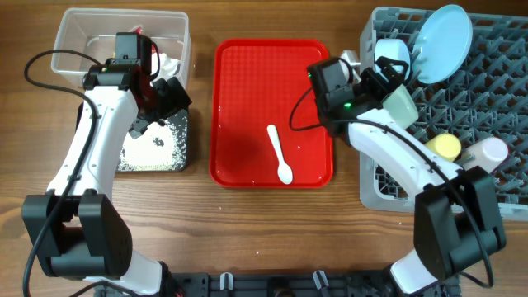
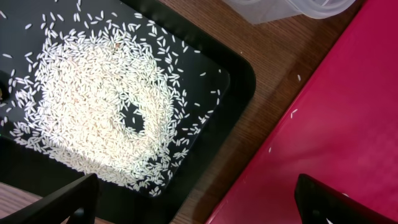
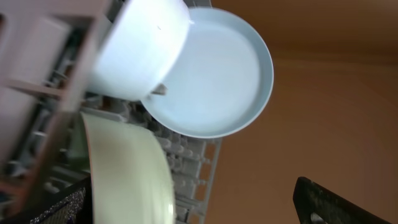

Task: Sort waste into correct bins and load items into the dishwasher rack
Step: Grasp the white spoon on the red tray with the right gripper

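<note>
White rice (image 2: 93, 99) lies in the black tray (image 2: 239, 81), which also shows in the overhead view (image 1: 186, 142). My left gripper (image 1: 165, 101) hangs open and empty over the tray's right edge (image 2: 199, 208). The clear tub (image 1: 78, 33) holds a white tissue (image 1: 169, 63). I cannot make out the wrappers or the brown lump. The white spoon (image 1: 280, 153) lies on the red tray (image 1: 247, 74). My right gripper (image 1: 388, 81) is open at the grey rack (image 1: 487, 91), with the mint bowl (image 3: 127, 168) against its left finger. The pale blue bowl (image 3: 140, 50), plate (image 3: 217, 74), yellow cup (image 1: 445, 147) and pink cup (image 1: 492, 153) sit in the rack.
The red tray (image 2: 336, 124) lies between the bins on the left and the rack on the right. Bare wooden table shows along the front edge. The clear tub's corner (image 2: 292, 7) is just beyond the black tray.
</note>
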Controlling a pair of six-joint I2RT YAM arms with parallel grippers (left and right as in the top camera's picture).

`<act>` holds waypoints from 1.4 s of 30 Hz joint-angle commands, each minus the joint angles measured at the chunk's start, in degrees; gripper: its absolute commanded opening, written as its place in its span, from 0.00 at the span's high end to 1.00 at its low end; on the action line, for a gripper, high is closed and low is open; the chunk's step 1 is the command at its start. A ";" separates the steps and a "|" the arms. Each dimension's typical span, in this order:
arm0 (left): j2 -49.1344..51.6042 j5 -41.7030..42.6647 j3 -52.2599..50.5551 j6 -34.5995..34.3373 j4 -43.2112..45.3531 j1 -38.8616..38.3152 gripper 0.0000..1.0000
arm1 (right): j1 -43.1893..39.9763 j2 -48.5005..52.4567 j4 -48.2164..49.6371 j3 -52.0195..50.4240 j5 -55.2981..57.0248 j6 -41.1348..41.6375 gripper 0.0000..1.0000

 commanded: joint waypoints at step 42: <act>-0.09 0.26 -0.11 0.68 -0.02 0.26 0.00 | 8.79 15.02 -11.72 -0.33 -83.21 39.26 0.96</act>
